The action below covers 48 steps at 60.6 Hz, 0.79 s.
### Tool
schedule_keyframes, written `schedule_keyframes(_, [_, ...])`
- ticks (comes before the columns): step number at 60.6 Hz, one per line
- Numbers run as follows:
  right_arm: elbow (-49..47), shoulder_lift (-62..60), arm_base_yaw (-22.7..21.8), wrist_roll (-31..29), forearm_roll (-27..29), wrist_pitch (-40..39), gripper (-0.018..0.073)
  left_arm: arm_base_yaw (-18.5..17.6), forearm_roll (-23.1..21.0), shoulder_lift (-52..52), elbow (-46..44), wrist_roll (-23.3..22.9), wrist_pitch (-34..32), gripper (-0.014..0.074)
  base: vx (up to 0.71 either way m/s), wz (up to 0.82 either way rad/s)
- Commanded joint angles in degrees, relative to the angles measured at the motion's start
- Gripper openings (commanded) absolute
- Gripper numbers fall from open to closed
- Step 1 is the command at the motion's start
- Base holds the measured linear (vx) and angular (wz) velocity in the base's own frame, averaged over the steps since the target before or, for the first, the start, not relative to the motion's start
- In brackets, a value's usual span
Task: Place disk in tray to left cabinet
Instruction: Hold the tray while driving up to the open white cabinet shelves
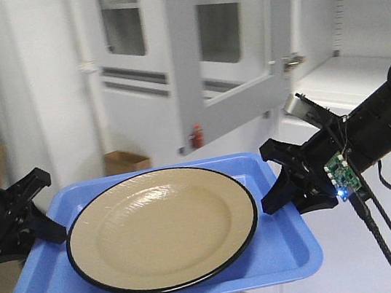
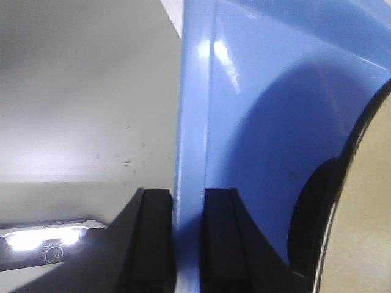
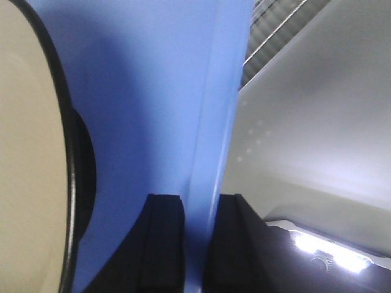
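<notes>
While the front view shows the blue tray point(image 1: 292, 253) held between both arms, we see the plate point(image 1: 162, 229) lying centred in it, left gripper point(image 1: 52, 228) and right gripper point(image 1: 280, 194) clamped on opposite ends. From the left wrist we see fingers point(image 2: 153, 244) pinching its rim; the right wrist's fingers point(image 3: 165, 244) do the same.

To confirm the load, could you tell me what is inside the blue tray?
Only the disk lies in the tray, filling most of its floor. The floor beneath the disk is hidden.
</notes>
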Motion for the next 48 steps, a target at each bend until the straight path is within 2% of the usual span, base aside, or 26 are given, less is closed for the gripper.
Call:
schedule_keyframes(1, [-2.1, -3.4, 0.8, -1.0, 9.5, -0.1, -0.0004, -1.1, -9.0, -2.9, -2.2, -1.0, 0.8, -0.0001, 0.17, -0.67])
schedule_keyframes(27, [-2.1, -3.4, 0.8, -1.0, 9.5, -0.1, -0.0004, -1.1, -9.0, -2.9, -2.2, -1.0, 0.8, -0.0001, 0.16, -0.60])
schedule_keyframes(48, [-2.1, -3.4, 0.8, -1.0, 9.5, -0.1, -0.0004, -1.1, -9.0, -2.9, -2.2, -1.0, 0.8, -0.0001, 0.15, -0.35])
